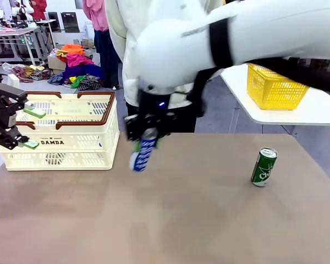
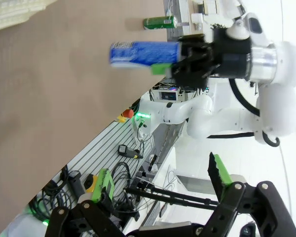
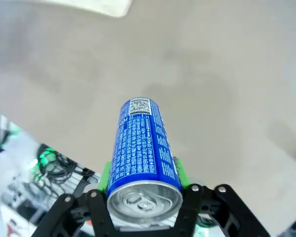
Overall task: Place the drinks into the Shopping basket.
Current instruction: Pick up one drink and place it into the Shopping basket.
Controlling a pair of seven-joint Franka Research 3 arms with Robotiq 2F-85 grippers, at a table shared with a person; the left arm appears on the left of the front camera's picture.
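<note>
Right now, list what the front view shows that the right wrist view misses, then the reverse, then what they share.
Front view's own: the open left pincer by the DAMDA shopping basket, and a yellow mesh basket. Right wrist view's own: the pull tab on the silver top. Shared: the blue drink can clamped in the right pincer above the brown table.

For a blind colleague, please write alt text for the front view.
The right gripper holds a blue drink can over the brown table, just right of the cream DAMDA shopping basket. A green can stands on the table farther right; the left gripper hangs open at the basket's left end.
</note>
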